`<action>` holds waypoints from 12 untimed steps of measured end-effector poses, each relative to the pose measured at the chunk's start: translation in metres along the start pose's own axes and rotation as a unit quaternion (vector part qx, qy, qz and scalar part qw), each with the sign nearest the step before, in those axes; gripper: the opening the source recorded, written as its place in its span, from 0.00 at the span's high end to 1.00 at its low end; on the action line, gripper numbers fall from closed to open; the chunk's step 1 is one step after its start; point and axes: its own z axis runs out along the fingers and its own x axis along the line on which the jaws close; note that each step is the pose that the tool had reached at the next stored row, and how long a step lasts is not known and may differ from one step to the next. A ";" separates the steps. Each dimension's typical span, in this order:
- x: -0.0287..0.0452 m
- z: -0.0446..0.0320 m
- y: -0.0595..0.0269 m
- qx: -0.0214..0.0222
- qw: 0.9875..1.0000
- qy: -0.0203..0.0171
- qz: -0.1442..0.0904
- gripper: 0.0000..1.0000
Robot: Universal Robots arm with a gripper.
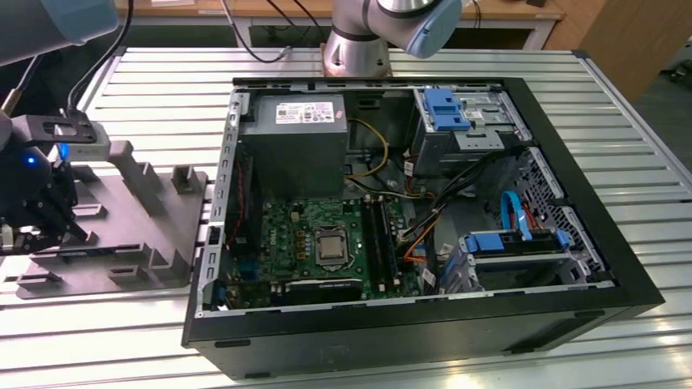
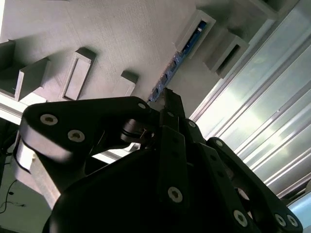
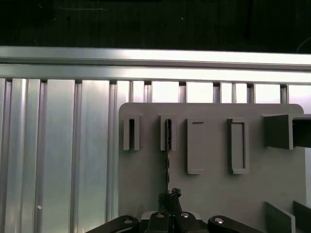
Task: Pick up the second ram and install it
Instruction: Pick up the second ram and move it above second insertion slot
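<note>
Pincer: In the exterior view we see the pincer at the exterior view's left edge, hanging low over the grey tray.

Pincer grip: In both wrist views its two fingers are squeezed close together. They pinch nothing, so we call it clenched shut.

Second ram: We see the second ram in the second wrist view as a thin blue-green stick. It stands on its long edge in the tray. Its far end sits inside a narrow slot.

Ram and pincer: The stick runs straight away from the pincer. Its near end lies below the fingertip, and the finger hides part of it.

Ram from above: In the first wrist view we see the second ram edge-on as a thin dark line. It reaches from a slot in the tray to below the pincer.

Tray: It is grey, with upright pegs and several slots. It lies flat on the bench.

Bench: It is silver metal with long ribs.

Computer case: The open black computer case lies on the bench in the middle of the exterior view, just beside the tray.

Motherboard: We see the green motherboard inside the case, well apart from the pincer.
</note>
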 end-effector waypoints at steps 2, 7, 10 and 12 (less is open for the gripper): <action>0.0001 0.0026 0.0000 0.000 1.000 0.000 -0.001 0.90; 0.0002 0.0064 0.0003 0.000 1.000 0.000 -0.001 0.90; 0.0003 0.0094 0.0007 0.000 1.000 0.000 -0.002 0.90; 0.0003 0.0113 0.0009 0.000 1.000 0.000 -0.002 0.90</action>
